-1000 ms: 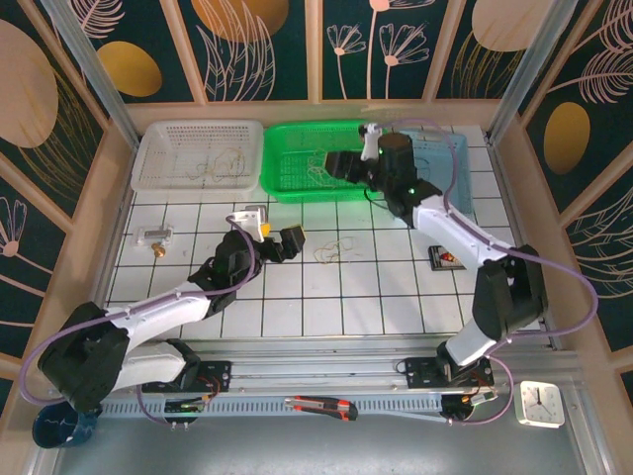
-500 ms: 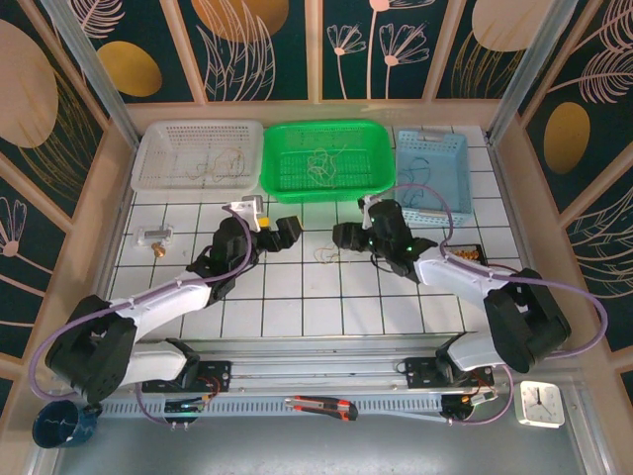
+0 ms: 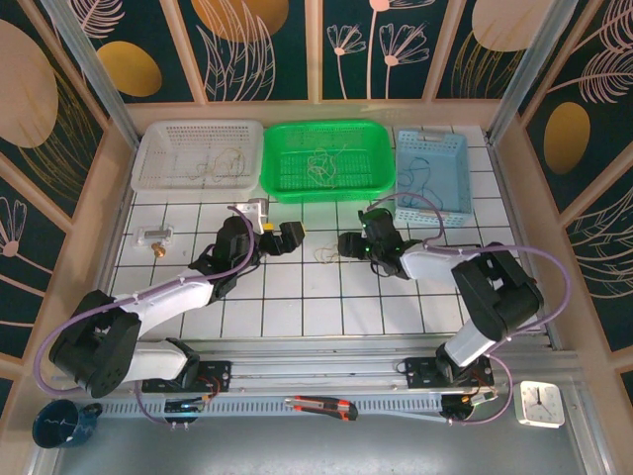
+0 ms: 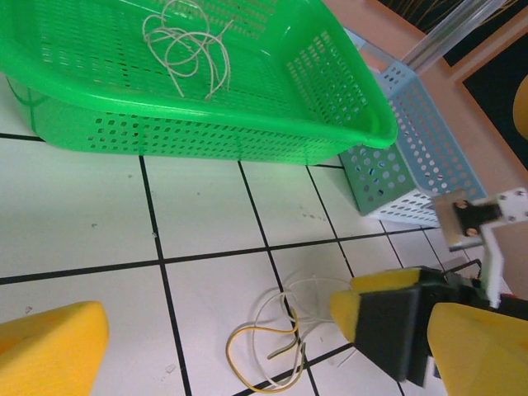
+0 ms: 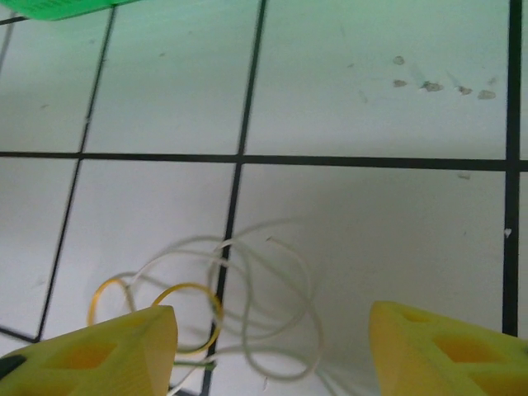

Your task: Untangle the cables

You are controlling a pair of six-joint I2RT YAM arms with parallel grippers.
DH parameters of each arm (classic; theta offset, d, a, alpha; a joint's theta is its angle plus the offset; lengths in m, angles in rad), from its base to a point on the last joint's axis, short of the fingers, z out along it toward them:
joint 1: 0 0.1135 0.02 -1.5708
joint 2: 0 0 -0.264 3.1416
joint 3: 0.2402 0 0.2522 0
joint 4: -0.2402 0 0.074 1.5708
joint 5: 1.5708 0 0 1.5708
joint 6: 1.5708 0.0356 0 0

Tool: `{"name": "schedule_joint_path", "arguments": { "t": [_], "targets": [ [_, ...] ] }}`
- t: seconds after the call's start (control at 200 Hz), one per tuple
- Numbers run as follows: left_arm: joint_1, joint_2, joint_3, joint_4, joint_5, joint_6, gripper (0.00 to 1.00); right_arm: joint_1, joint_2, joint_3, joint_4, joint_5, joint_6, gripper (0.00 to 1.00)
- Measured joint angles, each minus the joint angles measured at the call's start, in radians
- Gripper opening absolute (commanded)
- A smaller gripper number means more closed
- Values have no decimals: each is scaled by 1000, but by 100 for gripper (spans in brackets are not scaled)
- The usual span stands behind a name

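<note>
Several thin cables (image 3: 324,255) lying looped on tabletop (image 3: 297,309); right gripper (image 5: 268,330) hovering above them, jaws released wide; left gripper (image 3: 290,236) hanging nearby, jaws also released.

L gripper (image 3: 289,236), R gripper (image 3: 347,244) facing, jaws wide.

Place: robot lab test cell | Table: white gridded tabletop (image 3: 297,317) | Walls: leaf-patterned panels (image 3: 257,49) on metal posts (image 3: 91,71) | Rig: two robot arms (image 3: 168,297) bolted to a metal rail (image 3: 316,368) | Bins: white basket (image 3: 143,158), green basket (image 3: 297,190), blue basket (image 3: 463,168)
</note>
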Motion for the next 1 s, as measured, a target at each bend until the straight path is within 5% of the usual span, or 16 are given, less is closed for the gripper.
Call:
{"name": "schedule_joint_path", "arguments": {
  "t": [0.175, 0.34, 0.656, 1.001],
  "targets": [
    [0, 5, 5, 0, 19, 1, 99, -31, 54, 19, 31, -40, -17, 0],
    [0, 34, 10, 0, 43, 10, 99, -63, 19, 32, 40, -114, -22, 0],
    [0, 94, 10, 42, 117, 11, 99, -67, -323, 61, 36, -231, 21, 0],
    [0, 111, 11, 174, 190, -3, 94, -53, -361, 102, 25, -280, 85, 0]
  ]
}}
